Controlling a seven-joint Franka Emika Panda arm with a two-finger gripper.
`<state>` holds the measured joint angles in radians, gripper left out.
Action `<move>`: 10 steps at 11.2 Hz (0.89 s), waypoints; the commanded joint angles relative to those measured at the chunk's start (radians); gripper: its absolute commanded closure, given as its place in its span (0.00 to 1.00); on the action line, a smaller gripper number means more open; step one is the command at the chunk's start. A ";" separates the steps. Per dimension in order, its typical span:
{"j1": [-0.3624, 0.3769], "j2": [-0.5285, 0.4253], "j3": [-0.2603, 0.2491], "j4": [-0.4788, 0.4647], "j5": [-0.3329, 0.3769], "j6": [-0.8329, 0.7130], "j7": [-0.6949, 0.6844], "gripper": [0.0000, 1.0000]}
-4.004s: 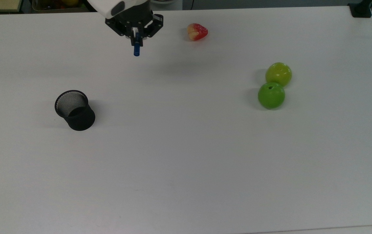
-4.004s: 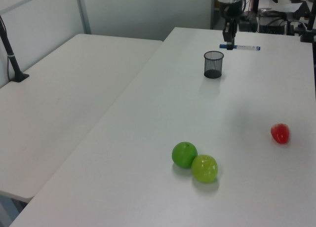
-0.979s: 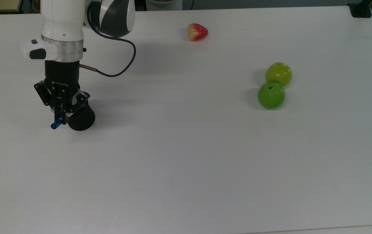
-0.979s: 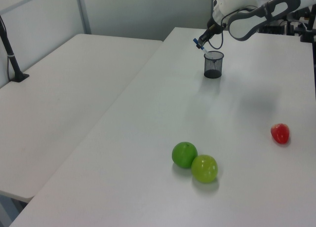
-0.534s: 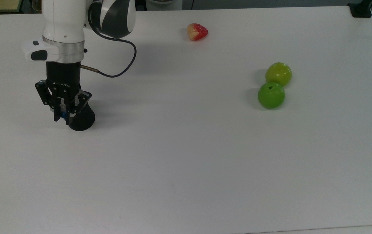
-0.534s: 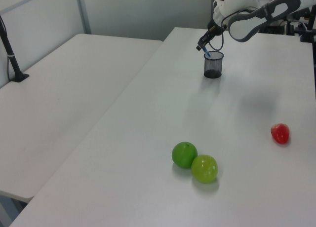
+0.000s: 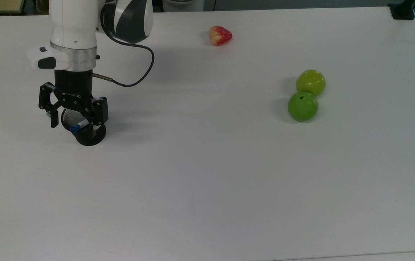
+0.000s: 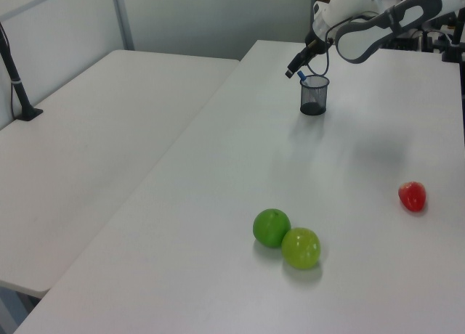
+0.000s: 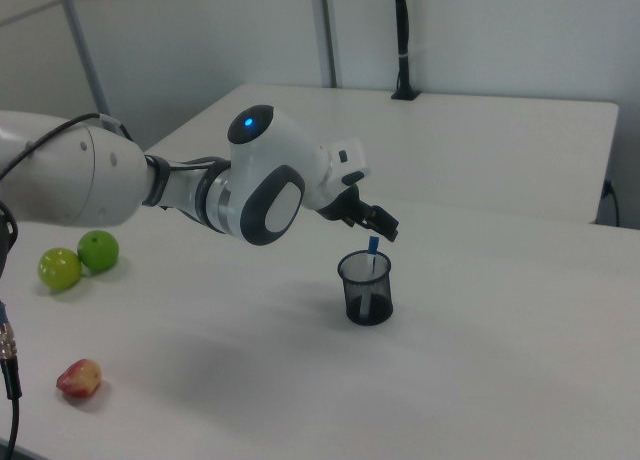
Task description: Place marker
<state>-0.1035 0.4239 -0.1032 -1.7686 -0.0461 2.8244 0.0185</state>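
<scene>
The marker (image 7: 78,126) stands slanted inside the black mesh cup (image 7: 88,138), its blue cap poking above the rim. In the right view the marker (image 9: 372,248) leans on the rim of the cup (image 9: 366,291), its white shaft showing through the mesh. My gripper (image 7: 74,120) hangs just above the cup, open, its fingers spread to either side of the marker and apart from it. In the left view the gripper (image 8: 293,70) sits up and to the left of the cup (image 8: 314,96), with the marker's blue cap (image 8: 301,76) at the rim.
A red fruit (image 7: 220,35) lies at the top view's upper middle. Two green apples (image 7: 310,82) (image 7: 302,106) sit touching on the top view's right. The white table (image 7: 207,181) stretches wide around the cup. A black cable (image 7: 135,78) loops from the arm.
My gripper carried the marker over to the cup, tipped it and lowered it in. In the last half second the fingers spread and the marker dropped into the cup.
</scene>
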 commanded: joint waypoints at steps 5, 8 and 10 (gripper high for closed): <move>0.059 -0.115 0.005 0.043 0.012 -0.257 0.011 0.00; 0.125 -0.198 0.005 0.058 0.003 -0.441 0.009 0.00; 0.174 -0.266 0.004 0.058 -0.003 -0.595 0.009 0.00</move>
<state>0.0177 0.2476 -0.0947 -1.6858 -0.0462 2.3805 0.0202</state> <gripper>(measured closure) 0.000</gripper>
